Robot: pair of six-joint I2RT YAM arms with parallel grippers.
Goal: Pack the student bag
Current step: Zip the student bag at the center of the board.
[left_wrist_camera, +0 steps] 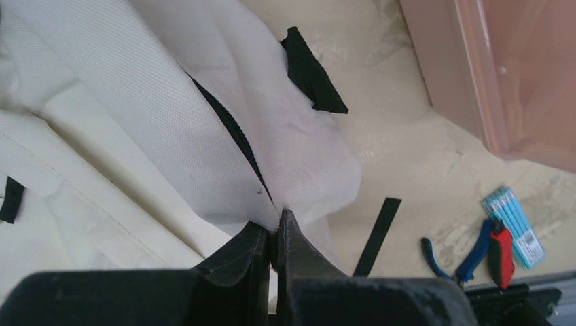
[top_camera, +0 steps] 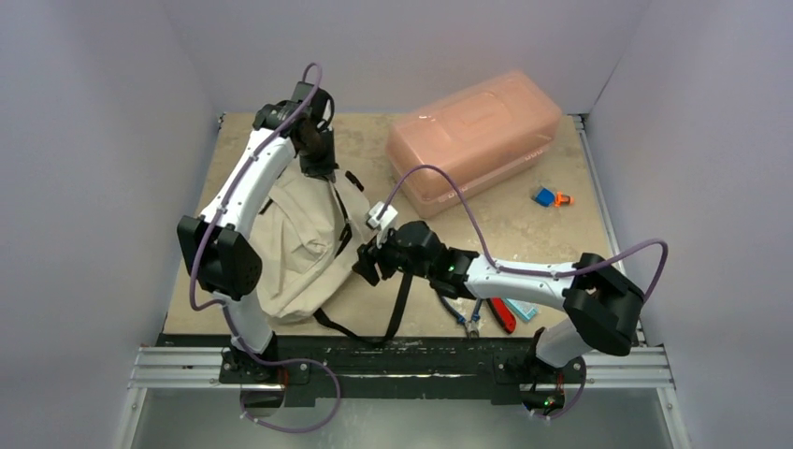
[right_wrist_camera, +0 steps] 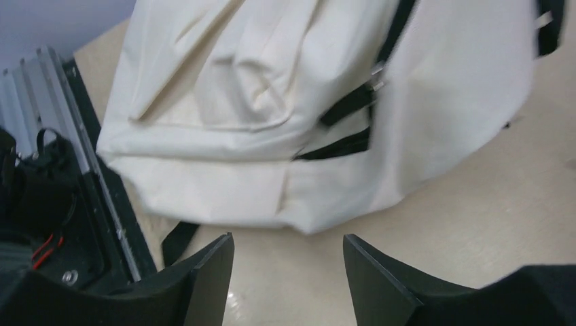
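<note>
The cream student bag (top_camera: 297,245) with black straps lies at the left of the table. My left gripper (top_camera: 316,161) is at its far top end, shut on the bag's fabric edge beside the black zip (left_wrist_camera: 231,129), and holds that edge up; its tips (left_wrist_camera: 278,224) pinch the cloth. My right gripper (top_camera: 367,265) is open and empty, just right of the bag's near side, above a black strap. In the right wrist view the bag (right_wrist_camera: 285,122) fills the top, and my open gripper (right_wrist_camera: 289,244) is over bare table just short of it.
A translucent pink plastic box (top_camera: 475,138) stands at the back right. A small blue and orange item (top_camera: 550,197) lies right of it. Blue-handled pliers (top_camera: 465,316), a red tool (top_camera: 503,315) and a light blue pack (top_camera: 523,311) lie under my right arm.
</note>
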